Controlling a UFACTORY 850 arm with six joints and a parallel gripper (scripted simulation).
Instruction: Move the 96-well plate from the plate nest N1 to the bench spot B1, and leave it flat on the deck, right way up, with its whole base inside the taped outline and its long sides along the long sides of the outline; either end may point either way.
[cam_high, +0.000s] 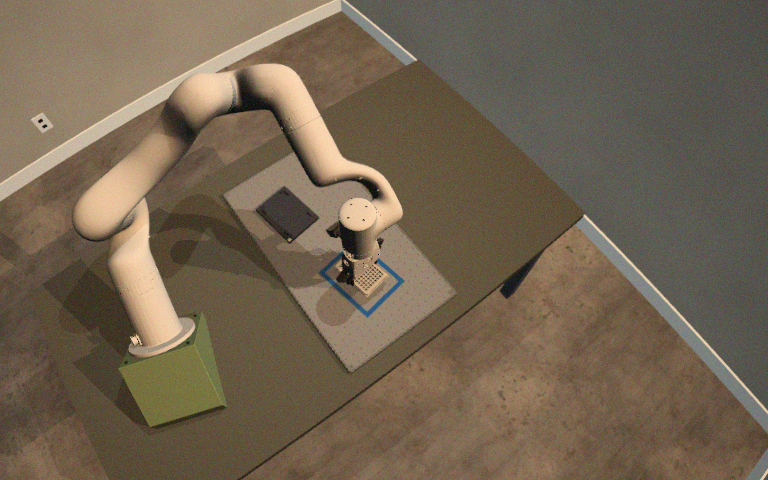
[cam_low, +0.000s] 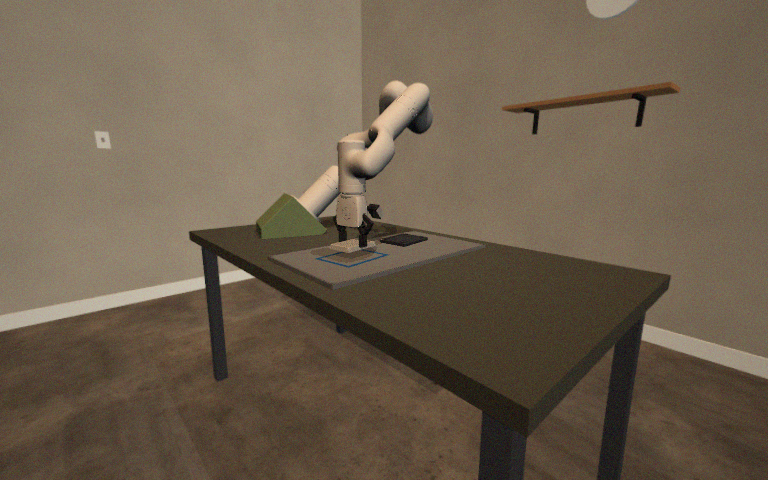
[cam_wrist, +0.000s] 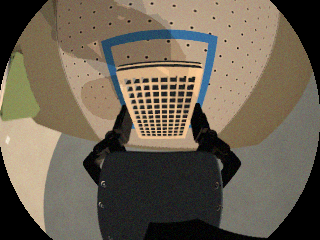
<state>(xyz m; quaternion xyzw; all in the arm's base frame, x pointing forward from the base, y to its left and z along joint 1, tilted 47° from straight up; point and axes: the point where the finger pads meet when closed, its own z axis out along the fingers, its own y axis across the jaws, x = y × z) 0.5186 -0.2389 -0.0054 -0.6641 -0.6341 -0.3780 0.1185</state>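
Observation:
The cream 96-well plate (cam_high: 366, 278) hangs over the blue taped outline B1 on the grey deck, its long sides along the outline's long sides. My gripper (cam_high: 357, 275) is shut on the plate across its short width and holds it a little above the deck. In the wrist view the plate (cam_wrist: 160, 102) sits between my two dark fingers, with the blue outline (cam_wrist: 160, 60) around and beyond it. In the side view the plate (cam_low: 352, 245) is just above the outline (cam_low: 351, 258). The dark plate nest N1 (cam_high: 286, 213) stands empty.
The grey perforated deck (cam_high: 339, 260) lies on the dark table. The arm's green base block (cam_high: 172, 379) stands at the table's near left corner. A wall shelf (cam_low: 589, 99) hangs far off to the right.

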